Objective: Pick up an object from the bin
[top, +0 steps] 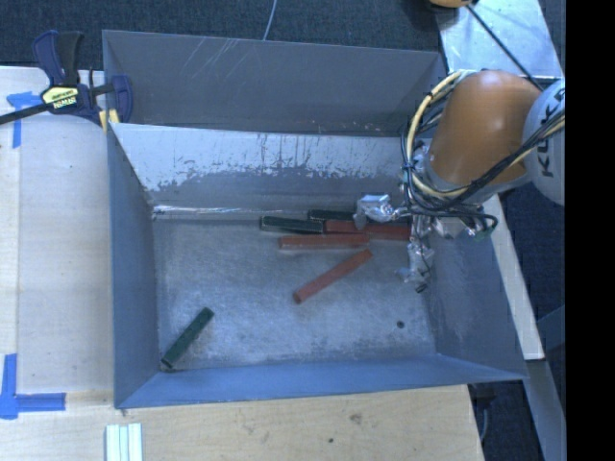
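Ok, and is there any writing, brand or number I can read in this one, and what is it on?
"KU": dark letters on the white arm link beside the orange cover; the rest of the word runs off the view.
Grey bin, red-brown sticks, dark green stick: no writing to be seen on them.

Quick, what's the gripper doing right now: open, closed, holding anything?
Gripper: cannot be told whether open or closed; it hangs low at the right of the bin, beside the reddish-brown sticks.
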Robot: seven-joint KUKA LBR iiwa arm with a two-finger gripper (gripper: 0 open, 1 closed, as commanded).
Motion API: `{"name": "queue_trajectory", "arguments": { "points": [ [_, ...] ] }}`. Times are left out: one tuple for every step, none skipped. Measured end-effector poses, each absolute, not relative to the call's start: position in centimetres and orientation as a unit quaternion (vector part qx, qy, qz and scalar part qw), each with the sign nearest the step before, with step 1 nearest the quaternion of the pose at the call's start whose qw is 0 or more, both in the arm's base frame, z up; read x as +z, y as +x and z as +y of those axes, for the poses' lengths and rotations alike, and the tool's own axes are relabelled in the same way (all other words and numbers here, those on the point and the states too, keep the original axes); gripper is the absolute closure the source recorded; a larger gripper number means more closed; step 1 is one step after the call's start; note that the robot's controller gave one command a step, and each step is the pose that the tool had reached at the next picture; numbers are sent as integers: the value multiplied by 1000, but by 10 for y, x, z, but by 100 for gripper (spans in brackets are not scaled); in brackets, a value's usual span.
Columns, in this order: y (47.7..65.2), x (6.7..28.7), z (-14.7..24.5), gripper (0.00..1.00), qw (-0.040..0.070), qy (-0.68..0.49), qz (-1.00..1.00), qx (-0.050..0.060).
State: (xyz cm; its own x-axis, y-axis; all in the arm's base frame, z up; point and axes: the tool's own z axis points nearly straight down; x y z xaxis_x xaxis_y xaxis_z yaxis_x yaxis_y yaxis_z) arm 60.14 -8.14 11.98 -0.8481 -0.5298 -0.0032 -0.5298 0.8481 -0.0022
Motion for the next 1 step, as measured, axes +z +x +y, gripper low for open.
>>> {"name": "queue_trajectory", "arguments": {
  "points": [
    [606, 111, -48, 0, 1, -291, 957, 0]
  ]
}}
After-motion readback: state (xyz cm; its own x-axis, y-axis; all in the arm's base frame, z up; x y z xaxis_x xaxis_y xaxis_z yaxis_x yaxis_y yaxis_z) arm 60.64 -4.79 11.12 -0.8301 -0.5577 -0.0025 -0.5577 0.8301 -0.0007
